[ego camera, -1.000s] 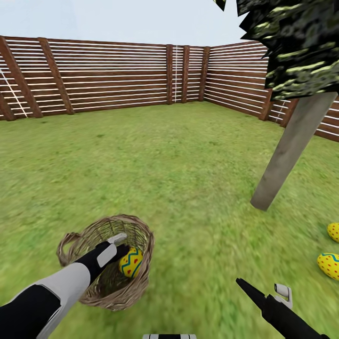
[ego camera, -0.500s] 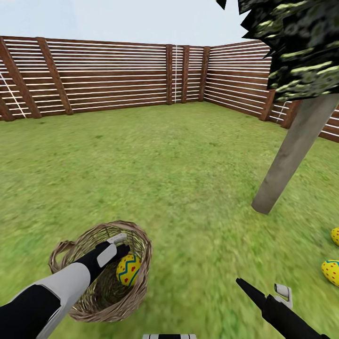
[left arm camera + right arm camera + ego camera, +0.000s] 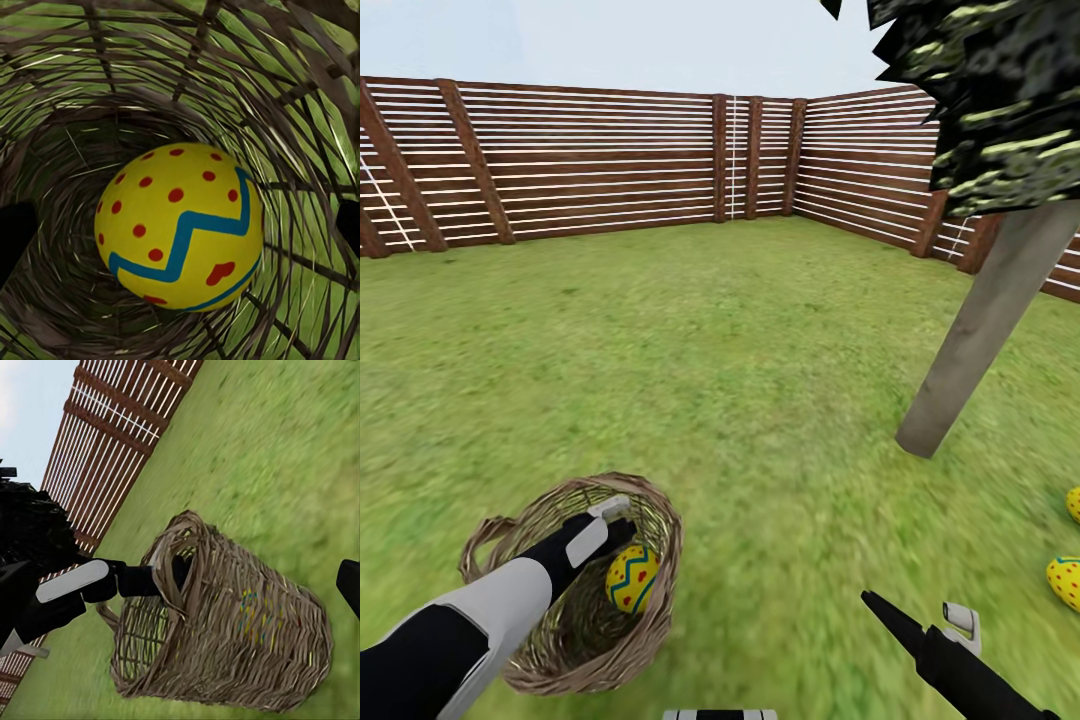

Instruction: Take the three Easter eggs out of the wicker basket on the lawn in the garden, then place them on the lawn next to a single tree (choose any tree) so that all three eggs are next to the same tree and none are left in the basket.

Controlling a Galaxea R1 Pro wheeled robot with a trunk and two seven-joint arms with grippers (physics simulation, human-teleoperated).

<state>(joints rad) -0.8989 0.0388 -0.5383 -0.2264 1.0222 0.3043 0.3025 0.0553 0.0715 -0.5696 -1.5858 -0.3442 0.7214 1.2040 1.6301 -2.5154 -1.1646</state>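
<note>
The wicker basket (image 3: 555, 640) stands upright on the lawn (image 3: 740, 380) at the lower left. One yellow Easter egg (image 3: 630, 578) with a blue zigzag and red dots rests inside it. My left gripper (image 3: 617, 518) reaches into the basket's mouth just above the egg. In the left wrist view the egg (image 3: 180, 225) sits between the dark fingertips (image 3: 15, 236), which stand wide apart and clear of it. Two more eggs (image 3: 1065, 582) lie on the grass at the right edge, near the tree (image 3: 980, 330). My right gripper (image 3: 915, 610) hovers open and empty at the lower right.
A brown slatted fence (image 3: 610, 160) closes off the lawn at the back and right. The tree's dark foliage (image 3: 990, 90) hangs over the upper right. The right wrist view looks across at the basket (image 3: 225, 637) and my left arm (image 3: 75, 585).
The ground has slid slightly down the picture, so the view has edged forward. The basket and its egg now sit lower and further left against my left gripper. Both arms hold their pose.
</note>
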